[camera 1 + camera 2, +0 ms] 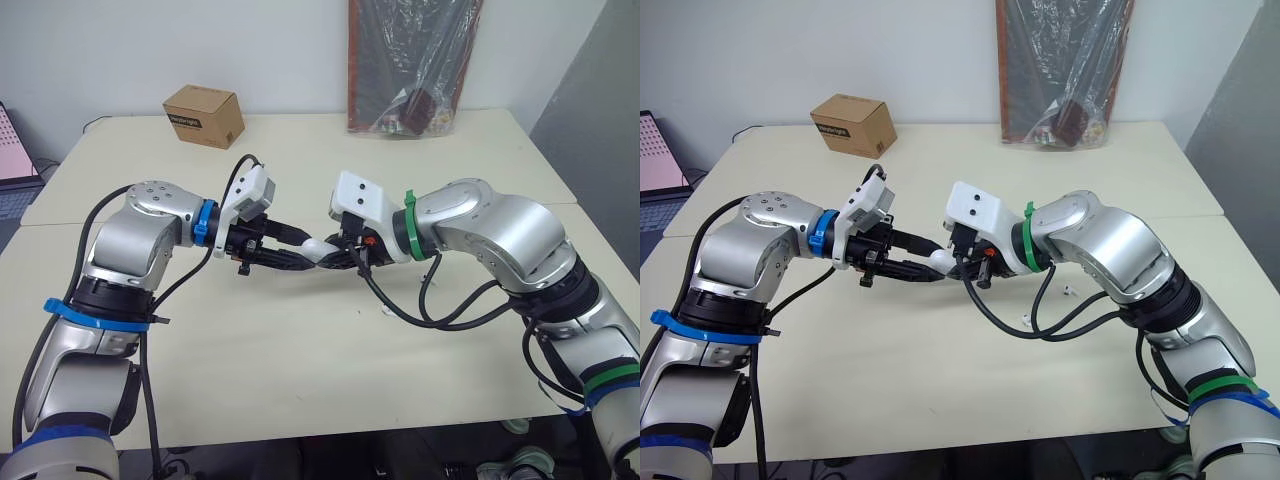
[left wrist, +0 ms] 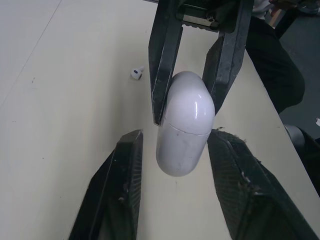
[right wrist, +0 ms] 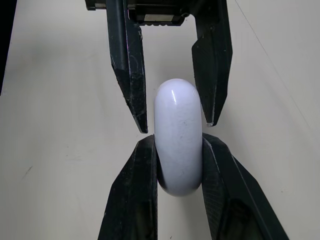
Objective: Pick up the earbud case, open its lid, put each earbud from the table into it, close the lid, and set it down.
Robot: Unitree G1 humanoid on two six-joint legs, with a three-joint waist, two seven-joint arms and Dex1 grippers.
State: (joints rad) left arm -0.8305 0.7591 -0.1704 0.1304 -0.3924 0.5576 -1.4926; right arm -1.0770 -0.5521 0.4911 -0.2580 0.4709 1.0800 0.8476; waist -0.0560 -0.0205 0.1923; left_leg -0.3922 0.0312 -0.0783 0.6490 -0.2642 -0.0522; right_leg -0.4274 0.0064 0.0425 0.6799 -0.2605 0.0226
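Note:
The white earbud case [image 3: 178, 125], lid closed, hangs above the middle of the cream table [image 1: 300, 370]. My right gripper [image 3: 178, 141] is shut on it, one finger on each flat side. From the opposite side my left gripper [image 2: 175, 136] stands open around the case's other end, with small gaps at both fingers [image 2: 122, 170]. In the head views the two grippers meet tip to tip at the case [image 1: 320, 249]. One small white earbud [image 1: 1024, 321] lies on the table below my right forearm, and a second earbud [image 1: 1070, 291] sits a little further right.
A brown cardboard box [image 1: 204, 115] stands at the back left of the table. A dark plastic-wrapped bag [image 1: 410, 65] leans on the wall at the back. Black cables [image 1: 440, 310] loop under my right arm, close to the earbuds.

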